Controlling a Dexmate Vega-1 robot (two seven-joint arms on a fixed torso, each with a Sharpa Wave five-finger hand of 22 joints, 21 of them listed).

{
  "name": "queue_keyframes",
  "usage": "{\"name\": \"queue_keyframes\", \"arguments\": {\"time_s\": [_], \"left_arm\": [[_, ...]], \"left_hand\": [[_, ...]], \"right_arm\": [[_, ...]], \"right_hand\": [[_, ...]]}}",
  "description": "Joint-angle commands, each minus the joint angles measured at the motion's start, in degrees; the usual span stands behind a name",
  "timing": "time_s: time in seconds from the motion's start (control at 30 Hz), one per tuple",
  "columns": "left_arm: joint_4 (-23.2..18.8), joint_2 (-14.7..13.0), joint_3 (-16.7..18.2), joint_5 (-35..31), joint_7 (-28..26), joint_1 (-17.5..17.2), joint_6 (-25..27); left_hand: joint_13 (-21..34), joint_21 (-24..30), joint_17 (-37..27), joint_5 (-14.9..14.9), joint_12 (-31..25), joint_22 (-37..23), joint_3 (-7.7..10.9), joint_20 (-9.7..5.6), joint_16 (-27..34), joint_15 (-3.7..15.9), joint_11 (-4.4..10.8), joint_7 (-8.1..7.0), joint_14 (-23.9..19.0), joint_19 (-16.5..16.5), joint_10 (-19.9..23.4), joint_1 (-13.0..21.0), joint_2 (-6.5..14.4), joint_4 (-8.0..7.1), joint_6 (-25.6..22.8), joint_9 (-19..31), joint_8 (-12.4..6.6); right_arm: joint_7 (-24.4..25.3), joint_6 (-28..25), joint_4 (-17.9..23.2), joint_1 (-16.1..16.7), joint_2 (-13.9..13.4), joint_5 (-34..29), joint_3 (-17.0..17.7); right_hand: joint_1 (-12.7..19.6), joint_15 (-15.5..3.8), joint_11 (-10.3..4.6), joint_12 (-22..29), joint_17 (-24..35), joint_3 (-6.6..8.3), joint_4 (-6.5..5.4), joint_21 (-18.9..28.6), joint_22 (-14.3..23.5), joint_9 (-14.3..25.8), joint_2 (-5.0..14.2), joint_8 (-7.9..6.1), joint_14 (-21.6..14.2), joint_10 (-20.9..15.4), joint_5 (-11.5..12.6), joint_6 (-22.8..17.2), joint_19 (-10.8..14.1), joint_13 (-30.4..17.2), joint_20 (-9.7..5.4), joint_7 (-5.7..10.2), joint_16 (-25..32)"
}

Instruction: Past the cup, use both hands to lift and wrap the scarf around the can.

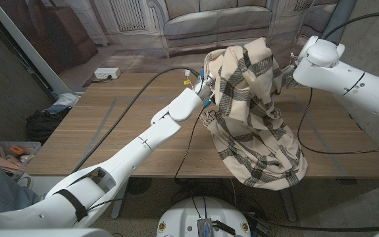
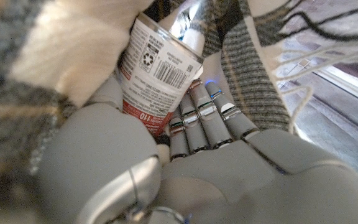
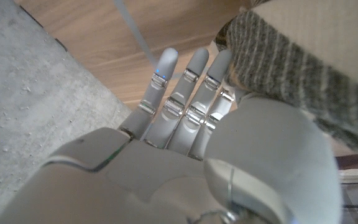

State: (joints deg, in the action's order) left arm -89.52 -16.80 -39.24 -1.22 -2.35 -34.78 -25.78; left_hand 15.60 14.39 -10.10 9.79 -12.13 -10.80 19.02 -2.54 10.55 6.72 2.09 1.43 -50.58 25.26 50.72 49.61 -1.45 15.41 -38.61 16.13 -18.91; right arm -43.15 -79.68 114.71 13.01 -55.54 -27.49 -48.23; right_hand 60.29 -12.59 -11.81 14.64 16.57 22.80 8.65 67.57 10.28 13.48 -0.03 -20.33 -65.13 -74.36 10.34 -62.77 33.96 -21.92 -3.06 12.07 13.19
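Scarf lifted and draped over the can; wrap partly made.

We see the scarf (image 1: 252, 112) raised off the surface (image 1: 110, 131), hanging between both hands, its long end trailing down toward the near edge. Our left hand (image 2: 191, 155) holds the can (image 2: 157, 68) in its curled fingers (image 2: 201, 115); cloth lies over and beside the can, pressed against the hand on both sides. Our right hand (image 3: 185, 143) has its fingers straight and side by side; scarf cloth rests over its thumb side, but we cannot tell whether it pinches the cloth. We judge the lift done and the covering begun; left: bring the loose end fully around the can.
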Motion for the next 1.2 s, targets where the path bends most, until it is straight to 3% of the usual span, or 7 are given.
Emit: {"name": "queue_keyframes", "arguments": {"time_s": [0.03, 0.23, 0.43, 0.63, 0.83, 1.03, 1.2], "left_arm": [[4.51, 3.61, 1.07, -1.45, -3.66, 1.65, -0.47], [7.18, 5.87, 1.20, -4.39, -7.55, 2.55, -0.84], [8.28, 7.28, 1.54, -5.33, -9.41, 3.32, -0.70], [8.66, 8.75, 2.14, -6.46, -12.02, 3.56, 0.19], [9.58, 10.15, 2.11, -7.76, -13.64, 4.44, 2.08], [10.63, 10.67, 1.69, -7.68, -13.20, 4.47, 3.28], [10.54, 10.71, 1.56, -8.57, -13.84, 3.97, 4.35]], "left_hand": [[0.25, -0.03, 0.03, 0.21, -0.31, -0.11, 11.68, -0.86, 0.36, 3.78, 7.50, -3.19, -0.55, -0.03, 7.80, 5.38, 9.09, -11.18, -18.38, 0.35, -0.46], [0.32, -0.05, 0.03, 0.21, -0.30, -0.11, 11.78, -0.88, 0.39, 3.82, 7.48, -3.37, -0.70, -0.05, 7.81, 5.32, 9.04, -11.20, -18.53, 0.47, -0.66], [0.38, -0.11, 0.04, 0.21, -0.27, -0.11, 11.87, -0.83, 0.38, 3.87, 7.55, -3.32, -0.79, -0.15, 7.80, 5.27, 8.95, -11.20, -18.38, 0.41, -0.65], [0.44, -0.15, 0.03, 0.22, -0.29, -0.11, 11.96, -0.84, 0.34, 3.90, 7.77, -3.48, -0.76, -0.22, 7.92, 5.16, 8.89, -11.24, -18.41, 0.39, -0.74], [0.49, -0.22, 0.02, 0.23, -0.20, -0.11, 12.06, -0.84, 0.31, 3.90, 7.94, -3.56, -0.72, -0.36, 7.80, 5.06, 8.86, -11.30, -18.40, 0.27, -0.75], [0.39, -0.25, 0.01, 0.23, -0.12, -0.12, 12.12, -0.89, 0.30, 3.93, 8.02, -3.72, -0.74, -0.40, 7.86, 4.94, 8.80, -11.36, -18.44, 0.15, -0.78], [0.31, -0.29, 0.03, 0.23, -0.03, -0.12, 12.19, -0.84, 0.32, 4.01, 8.03, -3.80, -0.84, -0.49, 7.87, 4.88, 8.73, -11.37, -18.44, 0.02, -0.77]], "right_arm": [[-23.51, -0.30, 8.03, 10.47, -1.72, -18.30, 9.68], [-31.60, -0.30, 11.18, 13.48, -2.17, -21.25, 13.91], [-33.15, -0.30, 15.85, 15.58, -3.57, -18.85, 15.79], [-35.80, -0.30, 18.23, 15.66, -4.53, -15.66, 16.15], [-35.80, -0.30, 20.87, 10.41, -6.02, -6.53, 12.35], [-35.80, -0.30, 23.35, 4.11, -4.93, -0.40, 10.33], [-35.80, -0.30, 25.75, -3.32, -5.18, 3.52, 6.34]], "right_hand": [[-0.60, -0.52, -0.04, 0.89, 0.88, 1.41, 0.09, 0.04, 0.10, 0.19, -0.03, -0.27, -1.06, -0.28, -0.14, -0.16, 0.68, -1.91, -7.97, 0.23, 0.57], [-0.44, -0.59, -0.06, 1.36, 1.74, 2.50, 0.24, 0.26, 0.10, 0.39, -0.38, -0.33, -1.25, -0.40, -0.18, -0.07, 0.68, -3.54, -7.94, 0.17, 0.70], [-0.38, -0.64, 0.08, 2.14, 2.45, 2.95, 0.18, 0.44, 0.12, 1.14, -0.45, -0.55, -1.14, -0.96, -0.21, 0.41, 0.57, -5.09, -7.94, -0.04, 0.82], [-0.25, -0.64, 0.05, 2.56, 2.91, 3.18, 0.20, 0.50, 0.09, 1.16, -0.40, -0.56, -1.18, -1.07, -0.23, 0.38, 0.47, -6.09, -7.86, -0.26, 0.96], [0.04, -0.65, 0.03, 2.61, 3.05, 3.40, 0.36, 0.56, 0.04, 1.26, -0.41, -0.53, -1.45, -1.00, -0.24, 0.60, 0.66, -6.44, -7.81, -0.59, 1.05], [0.07, -0.64, 0.09, 2.67, 3.16, 3.48, 0.36, 0.59, 0.01, 1.41, -0.45, -0.57, -1.59, -0.98, -0.27, 0.65, 0.79, -6.66, -7.73, -1.01, 1.10], [0.24, -0.70, 0.13, 2.77, 3.18, 3.56, 0.41, 0.70, 0.01, 1.60, -0.37, -0.61, -1.80, -0.99, -0.27, 0.80, 1.05, -6.85, -7.63, -1.19, 1.16]]}}
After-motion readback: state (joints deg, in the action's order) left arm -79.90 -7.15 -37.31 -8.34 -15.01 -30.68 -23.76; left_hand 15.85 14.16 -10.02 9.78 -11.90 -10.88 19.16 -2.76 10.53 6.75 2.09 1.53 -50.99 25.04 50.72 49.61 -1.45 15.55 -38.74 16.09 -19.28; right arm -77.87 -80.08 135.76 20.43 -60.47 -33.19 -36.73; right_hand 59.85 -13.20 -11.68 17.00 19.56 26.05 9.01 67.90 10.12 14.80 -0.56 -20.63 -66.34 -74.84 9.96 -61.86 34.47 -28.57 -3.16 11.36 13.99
